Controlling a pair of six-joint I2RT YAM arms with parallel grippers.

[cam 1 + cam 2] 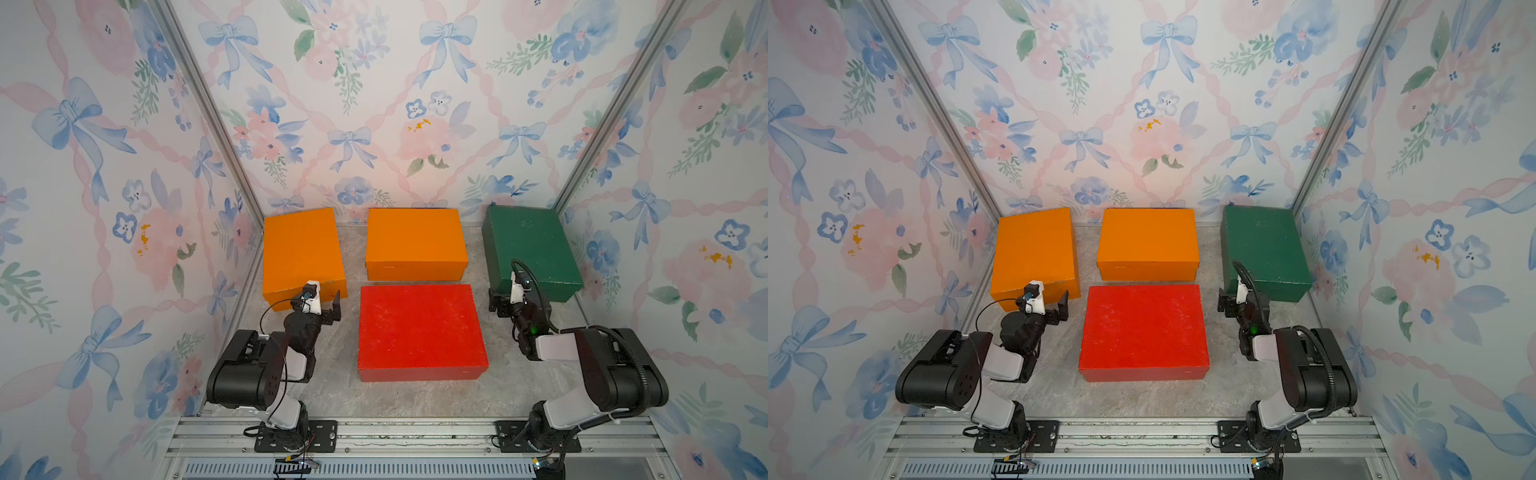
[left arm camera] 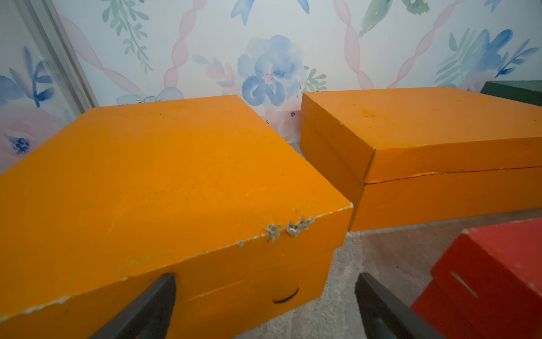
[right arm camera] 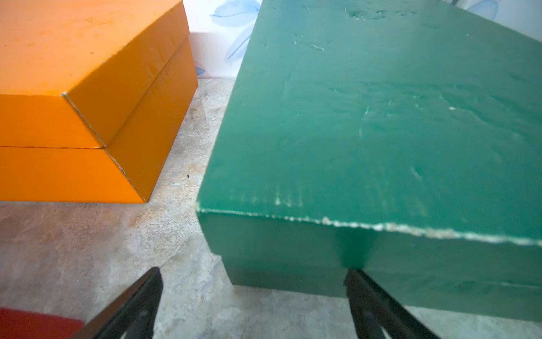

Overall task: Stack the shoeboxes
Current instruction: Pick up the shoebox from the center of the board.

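Orange painted cardboard shoebox [image 1: 301, 253], second orange shoebox [image 1: 415, 239], red shoebox [image 1: 419, 328], dark green shoebox [image 1: 530, 245], unstacked on grey table [image 1: 415, 399], left jaws spread, right jaws spread.

Four shoeboxes sat on one worktop [image 1: 332, 399]. Two were orange, the left orange box [image 1: 299, 249] and the middle orange box [image 1: 415, 237]; one was the red box [image 1: 419, 328]; one was the green box [image 1: 532, 245]. Two arms were there, the left arm [image 1: 249, 370] and the right arm [image 1: 615, 374]. Each carried one tool, the left tool [image 2: 265, 278] and the right tool [image 3: 254, 273], and each tool showed two fingers.
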